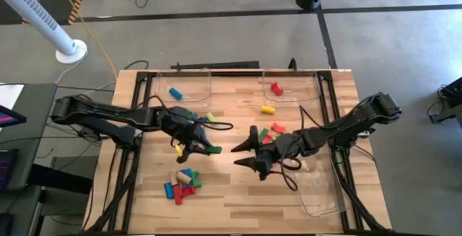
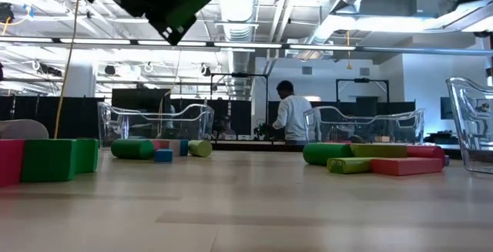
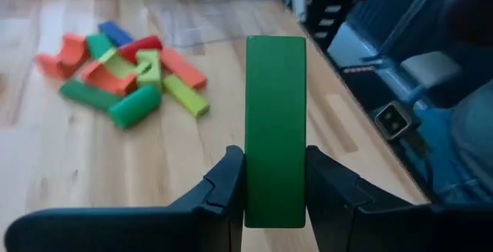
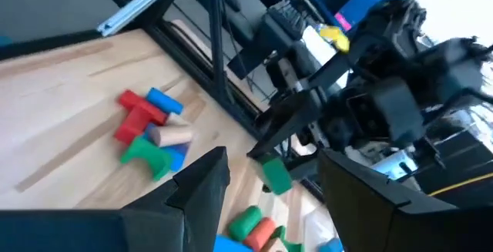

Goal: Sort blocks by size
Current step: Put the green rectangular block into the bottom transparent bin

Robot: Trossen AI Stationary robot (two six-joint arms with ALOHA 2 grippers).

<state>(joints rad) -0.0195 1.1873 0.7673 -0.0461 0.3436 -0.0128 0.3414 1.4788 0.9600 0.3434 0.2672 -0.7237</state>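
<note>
we look straight down in high, low sits at tabletop level, left wrist close behind its fingers, all sharing the table

Blocks: plain painted wood, no print to read.
Trays: clear plastic, no label.
Table: bare wood, unmarked.
Room behind: no sign or number legible.
Readable text overall: none.
</note>
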